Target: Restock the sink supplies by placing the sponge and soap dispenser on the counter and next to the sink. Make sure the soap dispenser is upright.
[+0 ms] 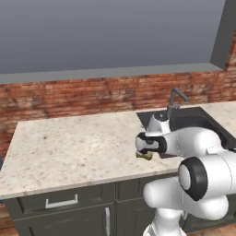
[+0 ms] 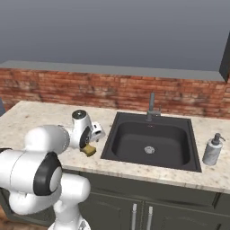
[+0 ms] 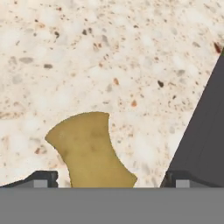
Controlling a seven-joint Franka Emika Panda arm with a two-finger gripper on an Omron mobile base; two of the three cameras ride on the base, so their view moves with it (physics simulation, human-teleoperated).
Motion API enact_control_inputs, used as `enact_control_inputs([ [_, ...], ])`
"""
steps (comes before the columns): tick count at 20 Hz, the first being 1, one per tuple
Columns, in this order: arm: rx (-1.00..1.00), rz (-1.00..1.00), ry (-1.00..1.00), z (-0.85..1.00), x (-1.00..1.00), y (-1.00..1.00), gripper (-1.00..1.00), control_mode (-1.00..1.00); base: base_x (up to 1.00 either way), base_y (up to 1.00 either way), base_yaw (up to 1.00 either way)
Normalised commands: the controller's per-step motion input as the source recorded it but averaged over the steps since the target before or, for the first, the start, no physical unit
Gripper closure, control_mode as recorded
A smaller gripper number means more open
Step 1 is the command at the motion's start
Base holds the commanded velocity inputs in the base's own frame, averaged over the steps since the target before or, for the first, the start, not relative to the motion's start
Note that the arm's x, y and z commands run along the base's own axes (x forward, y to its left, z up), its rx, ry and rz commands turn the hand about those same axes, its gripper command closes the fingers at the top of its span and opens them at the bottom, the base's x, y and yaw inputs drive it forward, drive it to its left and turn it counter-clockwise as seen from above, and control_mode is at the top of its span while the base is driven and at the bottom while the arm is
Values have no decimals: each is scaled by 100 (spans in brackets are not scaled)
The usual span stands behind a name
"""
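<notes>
A: Check the jaws (image 3: 109,179). In the hand view you see the two dark fingertips (image 3: 41,178) standing wide apart at the bottom edge, one on each side of the small yellowish-olive soft sponge (image 3: 87,148). Neither tip touches it, so the jaws are open and hold nothing.

B: Where does the sponge lie?

A: Directly under and between the open jaws, flat on the pale beige speckled stone table (image 1: 69,143). In the right base view you find the sponge (image 2: 89,149) just below the hand, near the front edge of the table (image 2: 31,117). In the left base view the sponge (image 1: 144,156) shows as a small olive patch under the hand.

B: And the other items?

A: The squarish black recessed sink (image 2: 150,139) sits just beside the jaws, on the side away from the arm's base. The dark edge at the right of the hand view is the sink (image 3: 205,131) rim. The whitish-grey cylindrical soap dispenser with darker pump head (image 2: 212,149) stands upright on the table beyond the far side of the sink, well apart from the jaws.
</notes>
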Motion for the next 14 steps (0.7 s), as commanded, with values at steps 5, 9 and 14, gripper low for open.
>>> enact_control_inputs([
  [5,0,-2,0,82,-57,23,-100,-100,0,0,0],
  [9,0,-4,0,83,-65,7,-100,-100,0,0,0],
  [14,2,-9,-1,46,-87,0,-100,-100,0,0,0],
])
